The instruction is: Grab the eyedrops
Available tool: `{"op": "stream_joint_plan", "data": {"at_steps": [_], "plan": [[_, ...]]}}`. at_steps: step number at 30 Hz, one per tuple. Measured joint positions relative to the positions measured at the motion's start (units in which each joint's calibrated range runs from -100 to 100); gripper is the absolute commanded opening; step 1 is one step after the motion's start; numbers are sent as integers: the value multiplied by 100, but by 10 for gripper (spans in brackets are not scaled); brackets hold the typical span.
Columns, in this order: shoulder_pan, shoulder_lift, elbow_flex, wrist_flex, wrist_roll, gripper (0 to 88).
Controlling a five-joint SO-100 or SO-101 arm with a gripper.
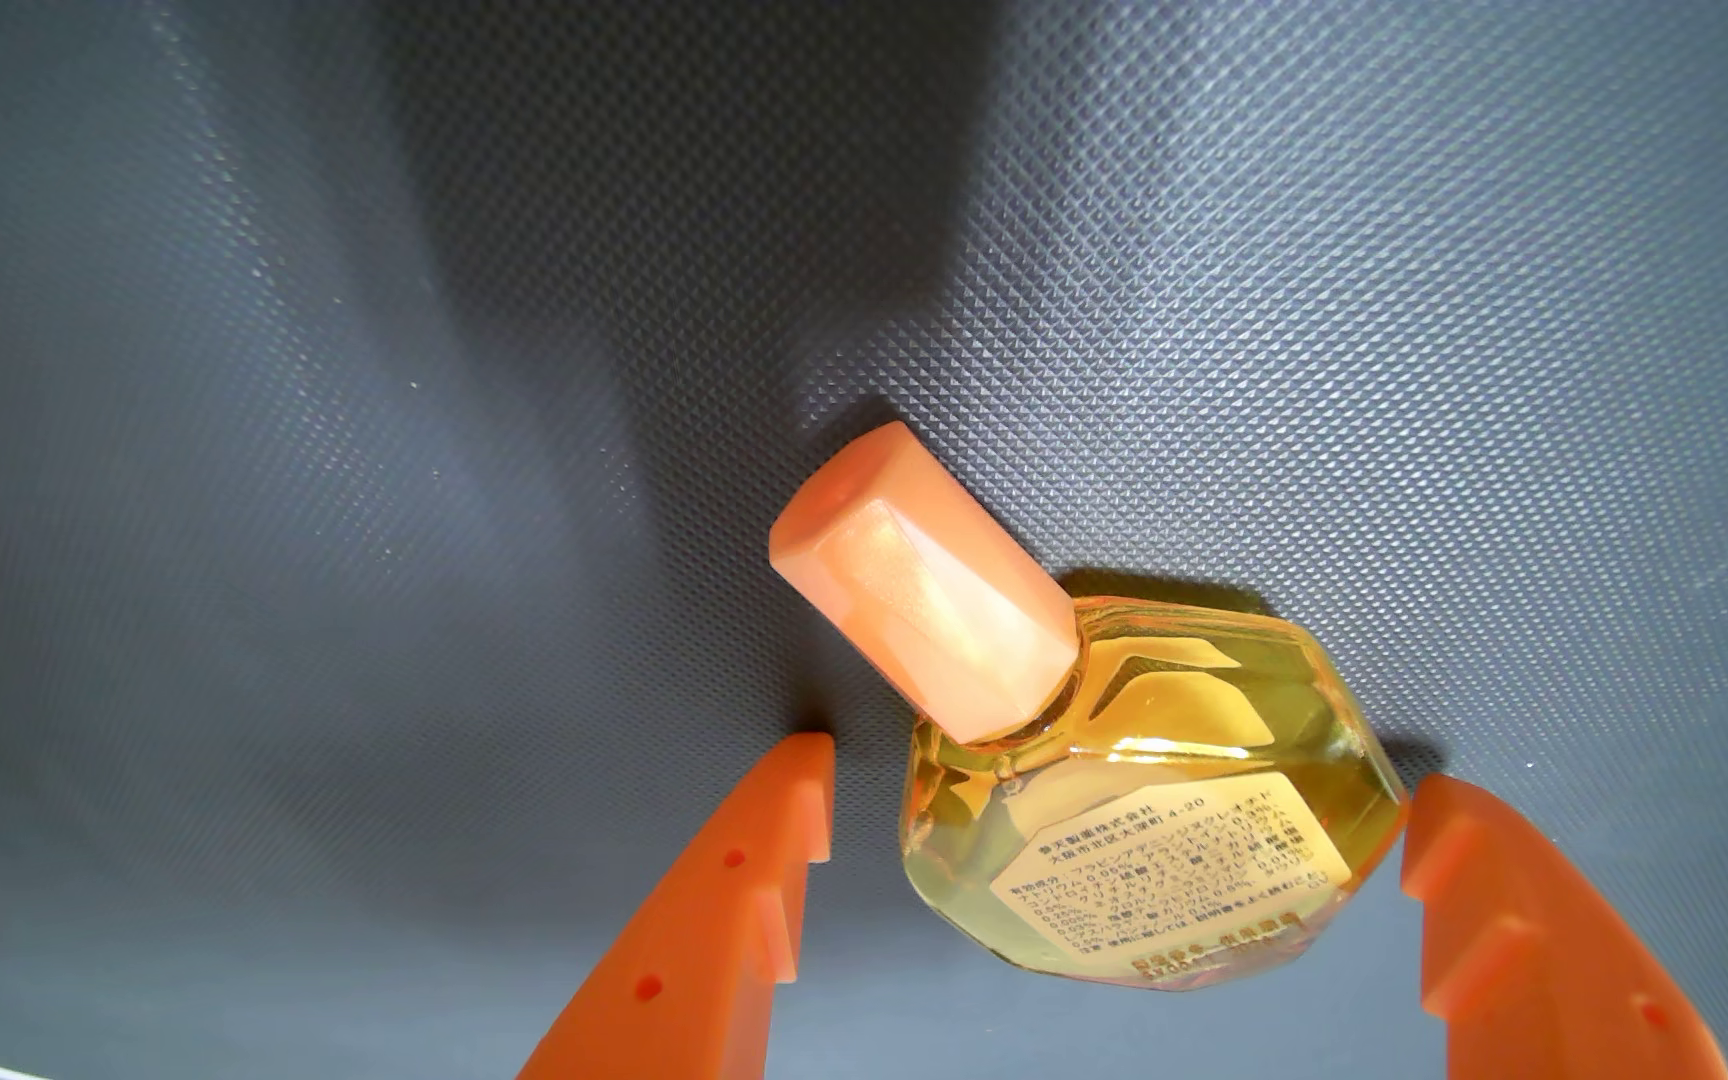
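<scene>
Between the two orange plastic fingers [1525, 914] of the end effector [1120, 779] lies a small faceted clear eyedrop bottle [1151, 820], filled with yellow liquid and closed by a pearly peach faceted cap [927, 582]. It rests on its side on the dark grey diamond-textured desk mat [1359, 312], printed label facing up, cap pointing up and left, away from the wrist. The fingers stand spread apart: in the wrist view the right fingertip is touching or nearly touching the bottle's body, while the left fingertip stands a little clear, just beside the cap's base. The arm's shadow falls across the mat beyond the cap.
</scene>
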Motion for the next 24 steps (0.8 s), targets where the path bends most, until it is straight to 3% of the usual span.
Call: {"op": "stream_joint_plan", "data": {"at_steps": [4,10,16,19,24], "plan": [[0,144,-190,113,16,299],[0,203,-325,122,37,125],[-15,263,-451,96,0,83],[-15,263,-451,96,-21,7],[-37,271,-542,122,-52,7]]}}
